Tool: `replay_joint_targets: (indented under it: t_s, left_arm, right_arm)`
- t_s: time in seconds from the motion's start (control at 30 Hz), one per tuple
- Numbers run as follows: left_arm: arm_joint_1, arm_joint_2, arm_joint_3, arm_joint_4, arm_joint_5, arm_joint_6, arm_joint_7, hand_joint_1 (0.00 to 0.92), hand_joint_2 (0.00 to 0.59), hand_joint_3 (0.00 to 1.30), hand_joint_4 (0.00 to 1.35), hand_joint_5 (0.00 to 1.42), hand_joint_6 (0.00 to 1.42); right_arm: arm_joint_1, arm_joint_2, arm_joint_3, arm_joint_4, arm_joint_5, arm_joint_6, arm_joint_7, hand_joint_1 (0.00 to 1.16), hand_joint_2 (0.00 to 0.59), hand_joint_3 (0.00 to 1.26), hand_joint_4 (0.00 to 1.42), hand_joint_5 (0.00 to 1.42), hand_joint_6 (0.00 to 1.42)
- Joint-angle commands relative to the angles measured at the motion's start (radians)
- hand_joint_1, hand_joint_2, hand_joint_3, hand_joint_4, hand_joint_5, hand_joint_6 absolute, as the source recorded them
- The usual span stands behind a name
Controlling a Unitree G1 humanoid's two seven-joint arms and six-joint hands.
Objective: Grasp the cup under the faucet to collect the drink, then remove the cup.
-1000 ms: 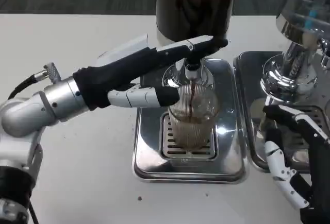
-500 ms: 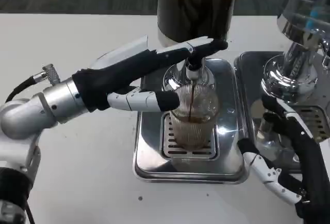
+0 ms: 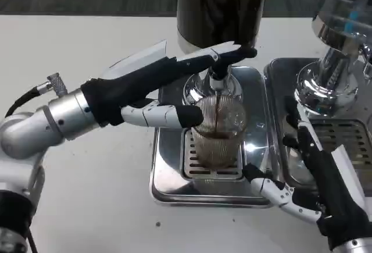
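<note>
Left hand (image 3: 157, 90) presses faucet lever (image 3: 232, 52), thumb touching cup (image 3: 218, 134); right hand (image 3: 308, 177) spread. Hold cup centred under stream.

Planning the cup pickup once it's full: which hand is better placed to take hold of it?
Probably the right hand: it lies open beside the drip tray, fingers toward the cup, holding nothing. The left hand is busy on the faucet lever.
</note>
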Motion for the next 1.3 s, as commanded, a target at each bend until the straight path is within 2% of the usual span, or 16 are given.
replay_joint_targets:
  t_s: [0.03, 0.57, 1.3]
  left_arm:
    - [0.030, 0.016, -0.027, -0.021, 0.034, -0.012, -0.017, 0.000, 0.088, 0.12, 0.04, 0.09, 0.05]
    - [0.043, 0.034, -0.042, -0.058, 0.029, -0.003, 0.006, 0.000, 0.087, 0.12, 0.05, 0.09, 0.06]
    - [0.055, 0.051, -0.047, -0.085, 0.029, -0.001, 0.014, 0.000, 0.096, 0.13, 0.05, 0.09, 0.06]
  right_arm:
    - [-0.025, -0.005, 0.003, 0.019, 0.017, 0.015, 0.022, 0.70, 0.209, 0.00, 0.00, 0.01, 0.15]
    - [-0.082, -0.001, -0.002, 0.081, 0.024, 0.013, 0.026, 0.66, 0.217, 0.00, 0.00, 0.00, 0.13]
    - [-0.181, 0.010, 0.027, 0.184, 0.037, 0.004, 0.044, 0.65, 0.221, 0.00, 0.00, 0.01, 0.13]
